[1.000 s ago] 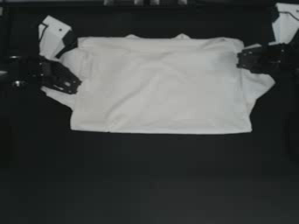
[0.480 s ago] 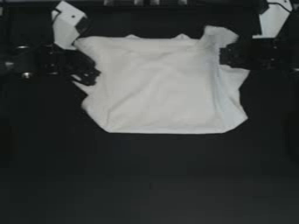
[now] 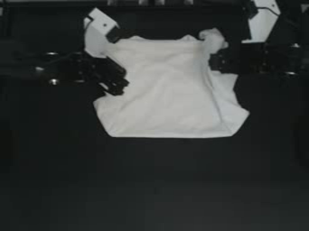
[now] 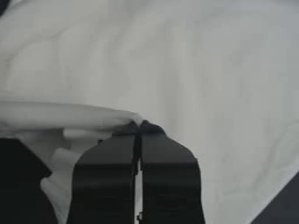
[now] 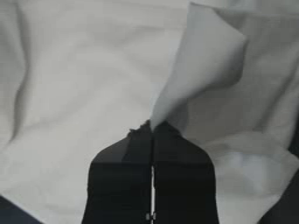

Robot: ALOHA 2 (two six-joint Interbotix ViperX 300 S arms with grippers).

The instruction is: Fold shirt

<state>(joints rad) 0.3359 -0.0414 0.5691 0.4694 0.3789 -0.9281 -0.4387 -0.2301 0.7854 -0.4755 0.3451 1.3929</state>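
**Top view inspection: both sides of the shirt gripped, inward fold in hand**

Top view: the white T-shirt (image 3: 166, 92) lies on the dark desk (image 3: 151, 189), in its far half and roughly central. Its near hem is flat and fairly straight; the far part is drawn in narrower, with a bunched lump of cloth at the far right corner. The left end effector (image 3: 118, 81) sits at the shirt's left edge, about mid-height of the garment. The right end effector (image 3: 216, 61) sits at the right edge, nearer the collar end. Each overlaps the cloth.

Left wrist view: the left end effector (image 4: 139, 129) has its jaws closed together, tips meeting on a rolled fold of the shirt (image 4: 192, 65). The cloth edge is lifted into a ridge at the tips; beyond it the fabric lies broad and smooth.

Right wrist view: the right end effector (image 5: 153, 127) is likewise clamped, with a peaked flap of the shirt (image 5: 198, 57) rising from between the tips. Cloth around it is creased.

Assessment: the step in hand appears to be the side fold, both edges being carried toward the middle. The task looks early; no finished fold is evident. The next move calls for both arms to carry their edges inward evenly and lay them flat before release. Risk: the bunched far right corner may fold in crooked.
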